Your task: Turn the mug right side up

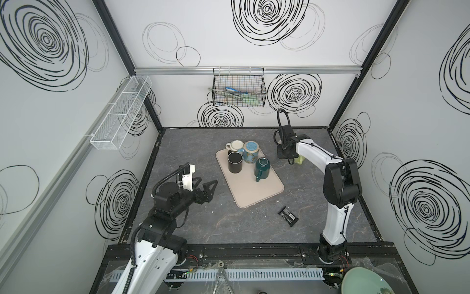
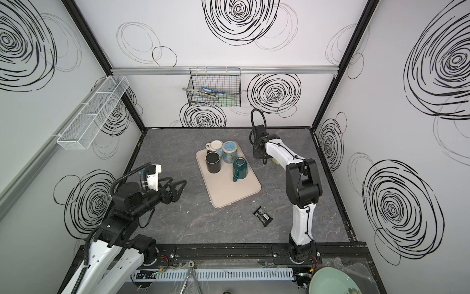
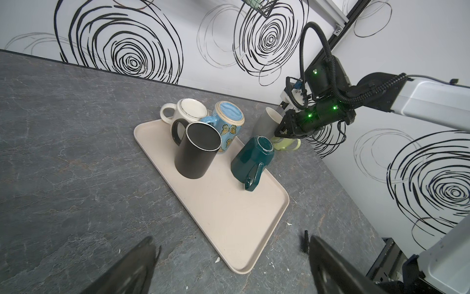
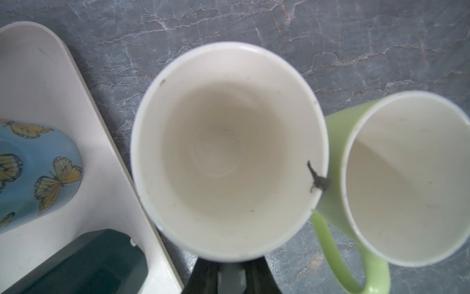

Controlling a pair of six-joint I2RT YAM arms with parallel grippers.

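Observation:
A grey mug [image 3: 267, 122] with a white inside [image 4: 229, 147] stands mouth up on the table, just right of the beige tray [image 1: 254, 188]. My right gripper [image 4: 231, 269] is opening around its grey handle, and the arm hides most of the mug in both top views. A light green mug [image 4: 404, 178] stands mouth up, touching it. On the tray, a teal mug [image 1: 262, 169], a blue butterfly mug [image 1: 250, 151] and a cream mug [image 1: 236, 145] stand bottom up beside a black mug [image 1: 234, 162]. My left gripper [image 1: 208, 181] hangs open and empty left of the tray.
A black wrapper [image 1: 288, 216] lies on the table in front of the tray. A black wire basket [image 1: 239, 87] hangs on the back wall and a white mesh shelf [image 1: 122, 112] on the left wall. A green bowl [image 1: 366, 280] sits at the front right corner.

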